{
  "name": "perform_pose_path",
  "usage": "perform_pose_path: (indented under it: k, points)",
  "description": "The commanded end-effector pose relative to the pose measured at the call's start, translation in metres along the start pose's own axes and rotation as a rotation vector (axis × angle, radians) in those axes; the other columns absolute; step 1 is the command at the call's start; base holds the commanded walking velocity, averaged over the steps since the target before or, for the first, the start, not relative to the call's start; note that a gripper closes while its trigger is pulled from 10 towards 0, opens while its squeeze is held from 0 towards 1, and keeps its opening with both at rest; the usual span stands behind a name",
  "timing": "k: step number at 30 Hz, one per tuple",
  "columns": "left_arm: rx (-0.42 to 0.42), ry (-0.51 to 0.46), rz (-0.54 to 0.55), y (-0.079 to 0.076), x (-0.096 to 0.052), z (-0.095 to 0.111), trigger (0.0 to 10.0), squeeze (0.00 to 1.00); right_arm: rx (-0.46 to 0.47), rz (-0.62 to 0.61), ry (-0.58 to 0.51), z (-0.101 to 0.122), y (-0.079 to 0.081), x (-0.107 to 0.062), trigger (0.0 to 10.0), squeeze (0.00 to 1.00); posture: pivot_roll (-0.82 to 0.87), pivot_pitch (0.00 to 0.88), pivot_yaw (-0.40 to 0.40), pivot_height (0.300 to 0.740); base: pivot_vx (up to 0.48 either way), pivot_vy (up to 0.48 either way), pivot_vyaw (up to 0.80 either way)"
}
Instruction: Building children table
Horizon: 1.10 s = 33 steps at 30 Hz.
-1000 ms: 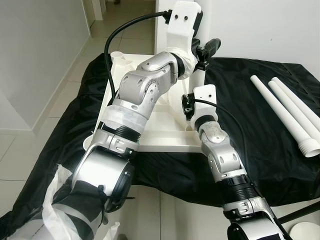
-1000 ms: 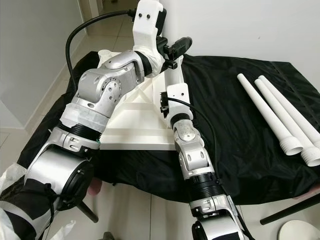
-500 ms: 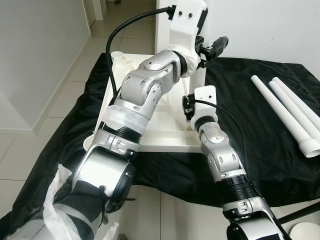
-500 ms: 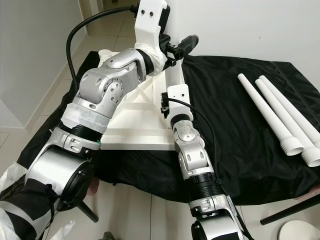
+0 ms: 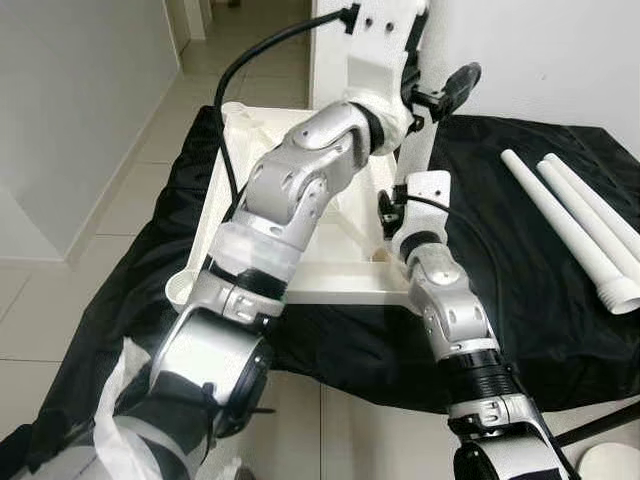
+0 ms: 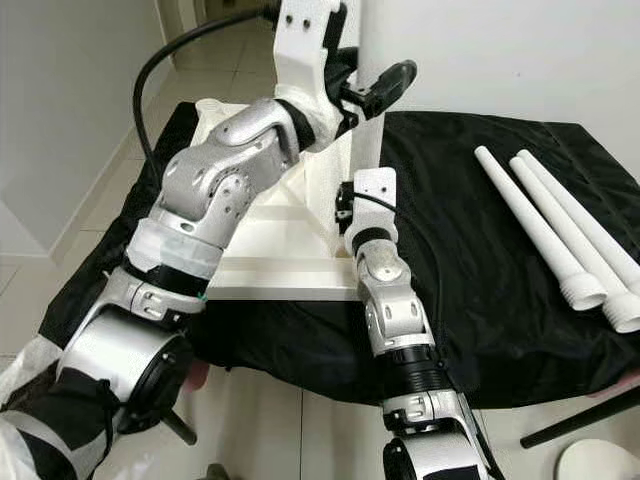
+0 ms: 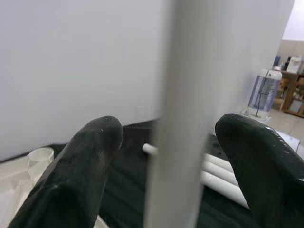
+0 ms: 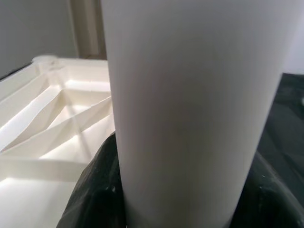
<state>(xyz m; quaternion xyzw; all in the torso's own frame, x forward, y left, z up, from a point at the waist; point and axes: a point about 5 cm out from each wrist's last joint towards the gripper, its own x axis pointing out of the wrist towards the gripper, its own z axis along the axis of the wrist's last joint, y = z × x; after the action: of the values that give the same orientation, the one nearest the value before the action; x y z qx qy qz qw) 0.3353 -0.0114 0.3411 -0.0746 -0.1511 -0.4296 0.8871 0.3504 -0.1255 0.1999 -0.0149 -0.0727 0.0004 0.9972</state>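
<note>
Tabletop (image 5: pixel 300 270) lies underside up on black cloth (image 5: pixel 520 270). Left gripper (image 7: pixel 164 142) straddles upright leg (image 6: pixel 368 110) loosely, steadying; right gripper (image 8: pixel 185 199) clasps its base for seating.

Matt white plastic leg (image 8: pixel 190 109), glossy black cloth (image 6: pixel 480 250)

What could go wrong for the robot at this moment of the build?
The tall white plastic leg is held over the upside-down white ribbed tabletop; if tilted, it might jam in its socket. The left end effector looks open around it, so it could topple. The spare white tubes could roll on the black cloth.
</note>
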Motion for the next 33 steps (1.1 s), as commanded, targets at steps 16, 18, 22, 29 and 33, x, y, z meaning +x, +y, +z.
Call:
perform_pose_path:
  k: [16, 18, 22, 29, 33]
  points:
    - [0.092, 0.012, -0.128, -0.005, -0.038, -0.033, 10.0, 0.0, -0.011, -0.049, -0.009, -0.008, -0.029, -0.014, 10.0, 0.0, -0.01, 0.022, 0.002, 0.74, 0.0, 0.0, 0.0]
    - [0.097, 0.02, -0.146, -0.006, -0.043, -0.038, 10.0, 0.0, -0.011, -0.038, 0.002, -0.011, -0.031, -0.016, 10.0, 0.0, -0.01, 0.022, 0.003, 0.74, 0.0, 0.0, 0.0]
    - [0.112, 0.095, -0.137, -0.002, -0.056, -0.061, 10.0, 0.0, -0.001, -0.004, 0.003, -0.016, -0.038, -0.024, 10.0, 0.0, -0.01, 0.023, 0.007, 0.74, 0.0, 0.0, 0.0]
    - [0.183, 0.222, -0.16, -0.013, -0.068, -0.104, 10.0, 0.0, 0.002, 0.07, -0.01, -0.022, -0.039, -0.029, 10.0, 0.0, -0.02, 0.028, 0.012, 0.74, 0.0, 0.0, 0.0]
    - [0.184, 0.238, -0.19, -0.018, -0.073, -0.112, 10.0, 0.0, 0.005, 0.085, -0.028, -0.022, -0.04, -0.03, 10.0, 0.0, -0.02, 0.029, 0.014, 0.74, 0.0, 0.0, 0.0]
